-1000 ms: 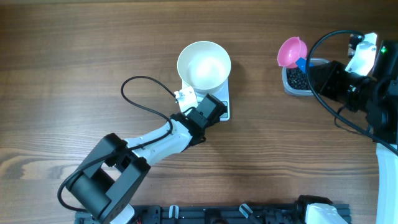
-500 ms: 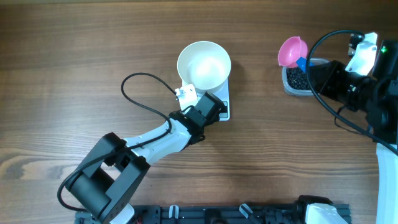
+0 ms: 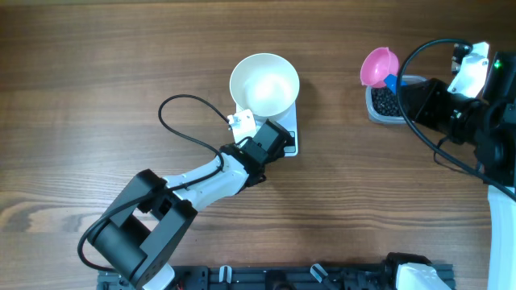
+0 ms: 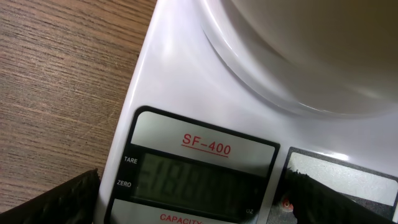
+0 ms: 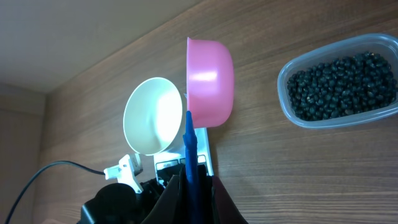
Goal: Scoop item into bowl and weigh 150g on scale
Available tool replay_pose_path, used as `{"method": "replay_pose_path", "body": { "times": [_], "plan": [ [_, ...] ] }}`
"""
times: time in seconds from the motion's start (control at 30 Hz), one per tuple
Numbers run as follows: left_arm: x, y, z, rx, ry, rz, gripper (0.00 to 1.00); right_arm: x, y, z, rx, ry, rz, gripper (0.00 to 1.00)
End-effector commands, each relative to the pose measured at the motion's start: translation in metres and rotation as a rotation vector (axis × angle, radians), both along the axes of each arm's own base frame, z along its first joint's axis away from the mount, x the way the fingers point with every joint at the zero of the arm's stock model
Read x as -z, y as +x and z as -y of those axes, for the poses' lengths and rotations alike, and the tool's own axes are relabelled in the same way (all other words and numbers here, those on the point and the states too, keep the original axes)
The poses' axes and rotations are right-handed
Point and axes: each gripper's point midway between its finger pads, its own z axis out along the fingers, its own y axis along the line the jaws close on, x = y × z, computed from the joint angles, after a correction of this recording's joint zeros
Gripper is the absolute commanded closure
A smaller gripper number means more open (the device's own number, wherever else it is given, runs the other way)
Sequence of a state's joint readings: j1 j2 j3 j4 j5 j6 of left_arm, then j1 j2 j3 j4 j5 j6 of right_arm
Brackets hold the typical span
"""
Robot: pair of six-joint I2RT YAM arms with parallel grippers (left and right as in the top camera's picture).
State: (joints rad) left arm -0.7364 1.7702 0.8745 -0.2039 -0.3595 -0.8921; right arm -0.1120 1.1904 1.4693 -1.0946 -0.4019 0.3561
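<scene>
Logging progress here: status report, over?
Left gripper open over white rectangular scale. Right gripper shut on pink plastic scoop. Round white bowl on scale, empty. Nothing blocking.

Bright light w/ glare on scale (image 4: 180, 87), left-wrist view soft.

— What do we have underneath everything?
— We see a brown wooden table (image 3: 97, 80). Its grain runs left to right and it fills the overhead view.
— And what do we find resting straight on it?
— We see the white scale (image 3: 293, 138) near the middle, lying flat on the wood. In the left wrist view we see bare wood just beside its left side.
— Anything else?
— Well apart from it, toward the right, we see a clear plastic tub (image 5: 309, 122) sitting flat on the wood. We also see a black cable (image 3: 160, 119) looping left of the scale, but we cannot tell whether it touches the wood.
</scene>
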Motion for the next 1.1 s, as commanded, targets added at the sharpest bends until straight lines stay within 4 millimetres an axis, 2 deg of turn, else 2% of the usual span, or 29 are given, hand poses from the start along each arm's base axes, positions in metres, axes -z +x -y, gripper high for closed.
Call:
{"method": "replay_pose_path", "body": {
  "times": [0.0, 0.27, 1.07],
  "plan": [
    [0.023, -0.012, 0.006, 0.048, -0.012, -0.089, 0.0, -0.005, 0.003, 0.003, -0.008, -0.03, 0.022, 0.96],
    [0.025, -0.017, 0.012, 0.099, -0.024, -0.113, 0.02, -0.004, 0.003, 0.003, -0.018, -0.04, 0.023, 0.96],
    [0.027, -0.026, 0.009, 0.129, -0.005, -0.154, 0.0, -0.004, 0.004, 0.003, -0.018, -0.039, 0.019, 0.96]
  ]
}}
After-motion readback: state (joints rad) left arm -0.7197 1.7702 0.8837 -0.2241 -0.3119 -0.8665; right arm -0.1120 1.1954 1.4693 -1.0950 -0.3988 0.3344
